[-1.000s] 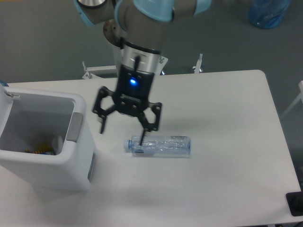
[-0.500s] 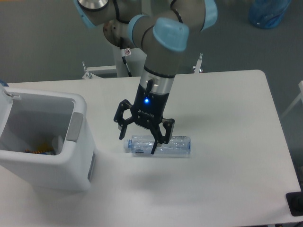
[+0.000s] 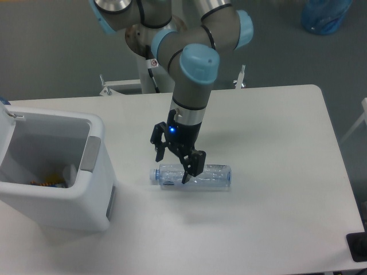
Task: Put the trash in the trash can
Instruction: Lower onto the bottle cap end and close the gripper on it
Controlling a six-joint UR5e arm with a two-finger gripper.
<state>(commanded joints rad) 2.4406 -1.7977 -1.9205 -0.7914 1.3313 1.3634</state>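
Observation:
A clear plastic water bottle [image 3: 206, 176] with a pale blue cap lies on its side on the white table [image 3: 275, 149], cap pointing left. My gripper [image 3: 172, 169] is open and hangs well above the bottle's left half, one finger behind the bottle and one in front over it. The white trash can [image 3: 54, 197] stands at the left, open, with a grey panel on its right rim. Inside it lie a whitish packet [image 3: 69, 172] and some coloured bits.
A blue bag [image 3: 325, 14] sits on the floor at the far right behind the table. A black object [image 3: 358, 246] is at the table's front right corner. The arm's base post stands behind the table's far edge.
My gripper has moved right and down from beside the trash can to well above the bottle's left half, and has turned about its wrist. The bottle has not moved.

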